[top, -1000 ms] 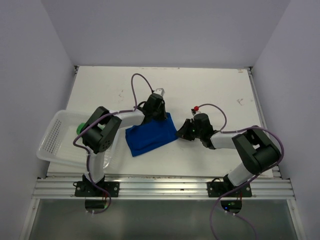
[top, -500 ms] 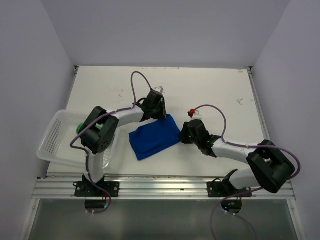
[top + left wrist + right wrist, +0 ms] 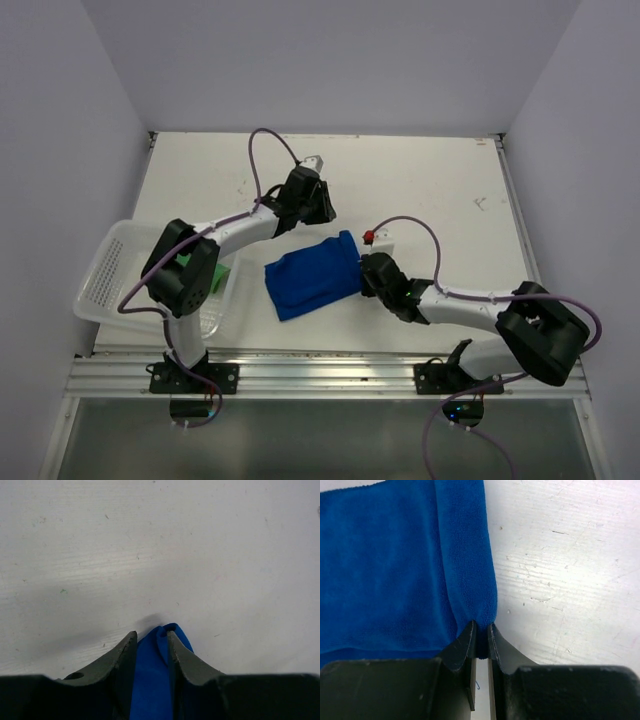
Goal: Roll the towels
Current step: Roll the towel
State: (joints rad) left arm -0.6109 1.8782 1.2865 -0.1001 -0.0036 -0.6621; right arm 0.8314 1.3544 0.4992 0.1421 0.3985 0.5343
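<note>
The left hand withdrew; right hand pinches plush blue towel.

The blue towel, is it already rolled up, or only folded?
Only folded, not rolled: the blue towel lies flat, and the right wrist view shows one edge doubled over.

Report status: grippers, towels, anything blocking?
Left gripper open at blue towel corner. Right gripper shut on its edge. Blue towel flat, unrolled; green towel in basket. No obstruction seen.

Pale walls round scuffed white tbl (alu rail near edge)
</note>
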